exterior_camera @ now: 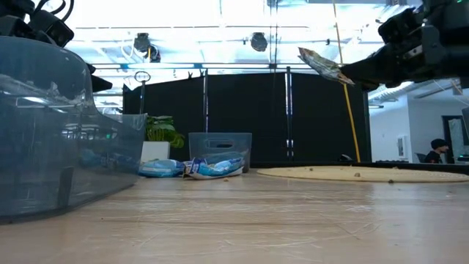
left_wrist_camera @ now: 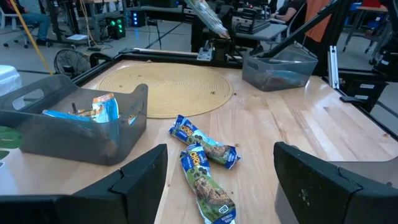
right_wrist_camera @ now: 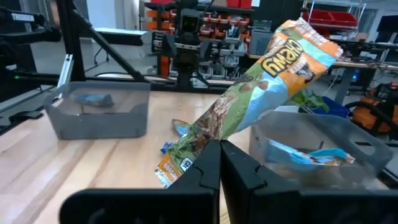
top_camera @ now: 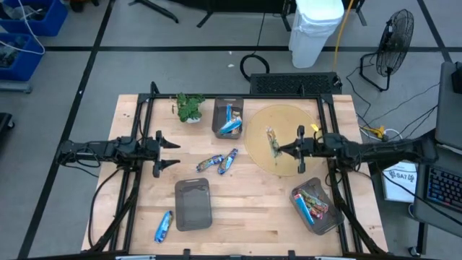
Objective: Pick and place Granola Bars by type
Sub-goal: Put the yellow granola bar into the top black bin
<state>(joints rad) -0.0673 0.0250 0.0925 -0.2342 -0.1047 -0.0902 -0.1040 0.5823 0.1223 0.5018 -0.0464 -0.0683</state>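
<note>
My right gripper [top_camera: 280, 149] hangs above the round tan mat [top_camera: 289, 119], shut on a tan-and-green granola bar [right_wrist_camera: 273, 74], which also shows in the low view [exterior_camera: 322, 64]. My left gripper [top_camera: 164, 152] is open and empty, hovering left of two blue-ended bars [top_camera: 209, 164] [top_camera: 229, 160] that lie flat on the table; its wrist view shows them just ahead [left_wrist_camera: 205, 149] [left_wrist_camera: 208, 186]. Another blue bar [top_camera: 164, 225] lies near the table's near edge. The far bin [top_camera: 227, 119] holds blue bars, and the right bin [top_camera: 316, 208] holds reddish and tan ones. My right gripper pinches the tan-and-green bar between its two fingers, near the wrapper's lower end [right_wrist_camera: 200, 144]. The fingers [right_wrist_camera: 239, 163] come level from the table's right. The bar is lifted well clear of the mat and juts out past the fingertips, tilted upward [exterior_camera: 311, 56].
An empty dark grey bin [top_camera: 193, 204] sits near the table's near edge. A small green plant [top_camera: 190, 107] stands at the far left, beside the far bin. Black frame rails [top_camera: 144, 130] run along both sides. Two blue-ended bars lie between the far bin and the empty bin.
</note>
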